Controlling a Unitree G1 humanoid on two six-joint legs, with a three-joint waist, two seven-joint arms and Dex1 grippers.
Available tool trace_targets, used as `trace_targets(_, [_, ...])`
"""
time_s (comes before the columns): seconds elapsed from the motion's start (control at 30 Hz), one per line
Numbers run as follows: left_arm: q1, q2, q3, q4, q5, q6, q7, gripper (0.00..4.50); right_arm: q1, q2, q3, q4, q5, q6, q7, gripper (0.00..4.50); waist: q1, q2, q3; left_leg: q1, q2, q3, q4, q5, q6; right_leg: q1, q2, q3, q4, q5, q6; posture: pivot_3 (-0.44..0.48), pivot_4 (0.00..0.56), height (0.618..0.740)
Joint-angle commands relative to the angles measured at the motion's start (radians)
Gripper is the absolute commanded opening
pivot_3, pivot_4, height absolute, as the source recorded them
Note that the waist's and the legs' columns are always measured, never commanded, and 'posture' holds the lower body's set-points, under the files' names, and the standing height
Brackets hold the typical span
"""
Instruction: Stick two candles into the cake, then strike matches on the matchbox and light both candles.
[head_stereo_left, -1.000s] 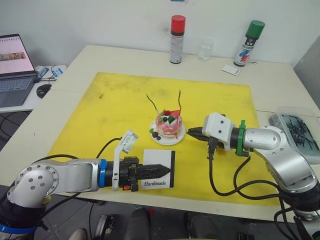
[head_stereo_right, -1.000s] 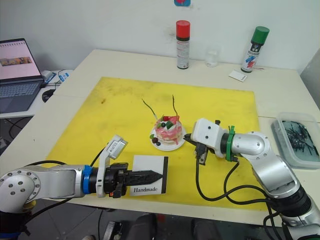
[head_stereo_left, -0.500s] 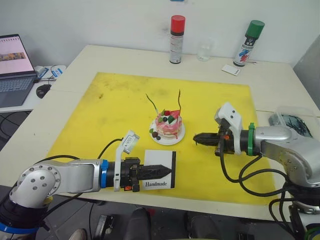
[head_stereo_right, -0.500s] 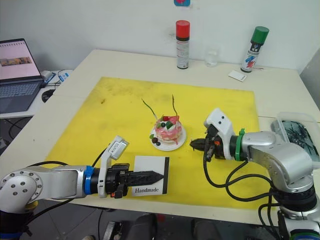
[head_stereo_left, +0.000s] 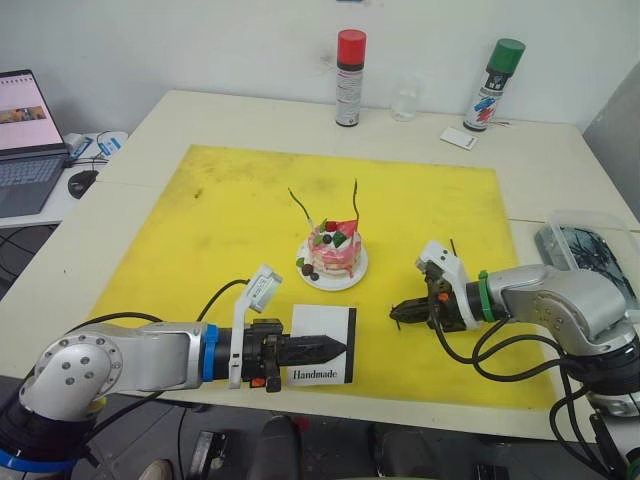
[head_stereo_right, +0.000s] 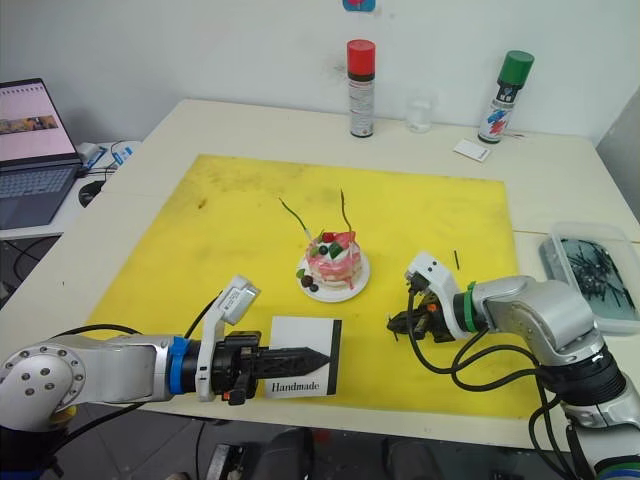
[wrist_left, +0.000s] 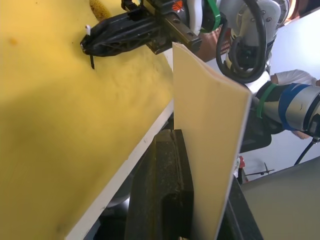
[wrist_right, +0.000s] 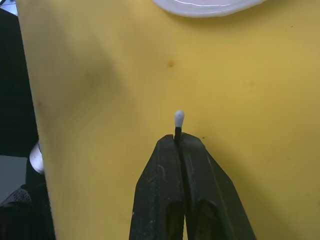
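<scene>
The pink-and-white cake (head_stereo_left: 335, 250) sits on its small white plate (head_stereo_left: 352, 277) in the middle of the yellow mat. Two thin wavy candles stand in it, one leaning left (head_stereo_left: 301, 207), one nearly upright (head_stereo_left: 356, 202). My left gripper (head_stereo_left: 338, 349) is shut on the white "Handmade" matchbox (head_stereo_left: 322, 372), holding it roughly flat above the mat's front. My right gripper (wrist_right: 179, 137) is shut on a dark match with a white tip (wrist_right: 179, 118). It hovers low over the mat, right of the matchbox, pointing toward it. A second match (head_stereo_left: 452, 247) lies on the mat behind it.
At the table's back stand a red-capped spray can (head_stereo_left: 350, 65), a small glass (head_stereo_left: 405, 101), a green-capped can (head_stereo_left: 494, 72) and a white card (head_stereo_left: 461, 139). A clear tray (head_stereo_left: 590, 250) of dark bits sits at the right edge. A laptop (head_stereo_left: 20, 130) is far left.
My right gripper has drawn back from beside the cake plate and come down toward the front of the mat, nearer the matchbox. The left gripper and matchbox have barely moved.
</scene>
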Motion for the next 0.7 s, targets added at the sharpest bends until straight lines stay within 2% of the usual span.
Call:
trace_targets(0.03, [0.014,0.017,0.020,-0.049,-0.027,-0.019,0.001,0.00,-0.005,0.010,0.002,-0.010,0.000,-0.027,0.000,0.45,0.000,0.000,0.000,0.000,0.000,0.000,0.000,0.000,0.000,0.000,0.000,0.000,0.000,0.000,0.000,0.000,0.150,0.740])
trace_targets(0.1, [0.015,0.019,0.017,-0.053,-0.032,-0.026,0.005,0.00,-0.002,0.019,-0.002,-0.011,-0.003,-0.034,-0.010,0.96,0.000,0.000,0.000,0.000,0.000,0.000,0.000,0.000,0.000,0.000,0.000,0.000,0.000,0.000,0.000,0.000,0.150,0.740])
trace_targets(0.27, [0.010,0.021,0.012,-0.051,-0.030,-0.030,0.002,0.00,0.013,0.017,-0.023,-0.035,-0.006,-0.052,-0.031,2.67,0.000,0.000,0.000,0.000,0.000,0.000,0.000,0.000,0.000,0.000,0.000,0.000,0.000,0.000,0.000,0.000,0.150,0.740])
trace_targets(0.43, [0.023,0.031,0.018,-0.058,-0.028,-0.034,-0.004,0.00,0.136,0.018,-0.126,-0.175,0.013,-0.123,-0.074,2.67,0.003,0.000,0.000,0.000,0.000,0.000,0.000,0.000,0.000,0.000,0.000,0.000,0.000,0.000,0.000,0.000,0.150,0.740])
trace_targets(0.57, [0.038,0.041,0.025,-0.064,-0.028,-0.038,-0.009,0.00,0.349,0.112,-0.212,-0.321,-0.024,-0.324,-0.162,2.67,0.003,0.000,0.000,0.000,0.000,-0.001,-0.001,0.000,0.000,0.000,0.000,-0.001,-0.001,-0.001,0.000,0.000,0.150,0.740])
trace_targets(0.7, [0.033,0.048,0.020,-0.062,-0.029,-0.033,-0.017,0.00,0.512,0.180,-0.183,-0.340,-0.152,-0.588,-0.200,2.67,0.002,0.000,0.000,0.000,0.000,-0.001,-0.001,0.000,0.000,0.000,0.000,-0.001,0.000,-0.003,0.004,0.000,0.150,0.740])
